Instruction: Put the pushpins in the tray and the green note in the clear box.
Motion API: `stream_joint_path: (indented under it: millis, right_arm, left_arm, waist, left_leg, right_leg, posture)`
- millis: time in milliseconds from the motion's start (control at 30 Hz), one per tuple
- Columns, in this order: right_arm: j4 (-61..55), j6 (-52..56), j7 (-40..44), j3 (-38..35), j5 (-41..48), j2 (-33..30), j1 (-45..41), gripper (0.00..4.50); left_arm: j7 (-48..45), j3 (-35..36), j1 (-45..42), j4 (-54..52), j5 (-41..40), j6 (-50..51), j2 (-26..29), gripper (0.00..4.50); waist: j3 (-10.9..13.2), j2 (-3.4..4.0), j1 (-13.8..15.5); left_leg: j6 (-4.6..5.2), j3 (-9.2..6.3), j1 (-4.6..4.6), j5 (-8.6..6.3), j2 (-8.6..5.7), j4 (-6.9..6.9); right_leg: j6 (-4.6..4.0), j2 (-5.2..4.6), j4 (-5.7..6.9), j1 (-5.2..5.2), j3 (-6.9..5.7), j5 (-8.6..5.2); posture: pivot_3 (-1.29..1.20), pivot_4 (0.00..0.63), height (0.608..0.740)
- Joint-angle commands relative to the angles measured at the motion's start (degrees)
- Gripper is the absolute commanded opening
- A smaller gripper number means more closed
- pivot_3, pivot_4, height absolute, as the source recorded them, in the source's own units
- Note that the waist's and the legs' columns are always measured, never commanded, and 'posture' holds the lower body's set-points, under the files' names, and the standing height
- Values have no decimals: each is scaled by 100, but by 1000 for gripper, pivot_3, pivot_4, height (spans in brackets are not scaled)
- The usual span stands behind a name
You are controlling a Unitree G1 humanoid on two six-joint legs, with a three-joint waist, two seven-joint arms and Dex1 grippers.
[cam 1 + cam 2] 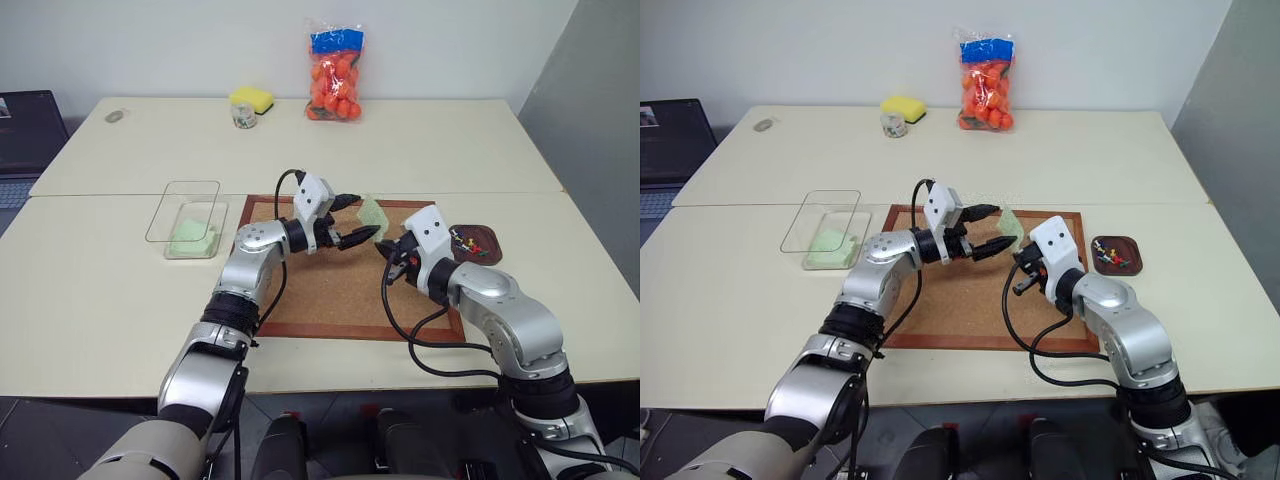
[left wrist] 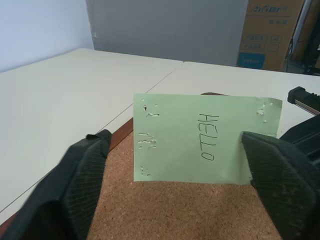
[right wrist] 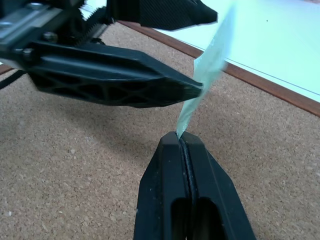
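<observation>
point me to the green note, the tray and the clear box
green note [image 2: 200, 145], left wrist view, on its face at the handwritten HELLO.
tray [image 1: 488, 240], left eye view, on its dark right rim.
clear box [image 1: 186, 186], left eye view, on its far wall.

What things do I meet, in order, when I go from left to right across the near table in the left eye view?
Clear box → left hand → green note → right hand → tray holding the pushpins.

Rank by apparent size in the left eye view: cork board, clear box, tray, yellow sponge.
1. cork board
2. clear box
3. tray and yellow sponge look alike; the sponge lies farther away, so unranked.
</observation>
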Motion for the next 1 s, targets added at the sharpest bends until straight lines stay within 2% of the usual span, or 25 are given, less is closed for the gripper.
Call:
stream_joint_path:
  millis: [33, 333, 567, 700, 733, 767, 1000]
  right_arm:
    - [-296, 7, 49, -27, 98, -29, -102, 0]
    - [-345, 35, 28, -12, 171, -101, -96, 0]
    - [-369, 46, -16, -54, 193, -102, -82, 0]
    - [-345, 48, -22, -76, 204, -84, -101, 0]
    - [-333, 48, -23, -81, 210, -74, -112, 0]
    - [-325, 49, -24, -86, 214, -67, -121, 0]
    - [-317, 61, -15, -94, 220, -55, -150, 0]
  left_arm:
    - [-249, 67, -113, -29, -15, -102, 41, 3205]
    - [-160, 315, -114, 21, -90, 23, 114, 1414]
    - [29, 766, 116, -317, -483, 1072, 319, 36]
    - [92, 1054, 415, -823, -975, 2174, 400, 36]
    - [76, 1082, 504, -982, -1060, 2351, 416, 404]
    - [70, 1089, 584, -1128, -1119, 2488, 428, 477]
    - [-63, 917, 999, -1777, -998, 2361, 596, 1919]
  waist:
    - [0, 0, -1]
    - [0, 0, 0]
    - [0, 0, -11]
    - [0, 0, -10]
    - [0, 0, -9]
    - [0, 0, -9]
    - [0, 0, 1]
  left_leg:
    - [0, 0, 0, 0, 0, 0]
    - [0, -2, 0, 0, 0, 1]
    - [0, -2, 0, 0, 0, 0]
    - [0, -3, 1, 0, 1, 0]
    - [0, -4, 0, 0, 1, 1]
    - [0, -4, 0, 0, 2, 2]
    - [-1, -6, 1, 1, 2, 4]
  right_leg:
    - [-1, 0, 0, 0, 0, 0]
    - [-1, 0, 2, 0, -1, 0]
    - [1, 1, 2, 0, -1, 0]
    - [-3, 0, 2, 0, -2, 2]
    - [-3, 0, 2, 0, -2, 2]
    - [-3, 0, 2, 0, -3, 2]
    - [-8, 0, 6, 0, -3, 5]
  posture:
    - [0, 150, 740]
    - [0, 150, 740]
    - [0, 150, 740]
    - [0, 150, 740]
    - [0, 150, 740]
    - [0, 150, 740]
    - [0, 150, 740]
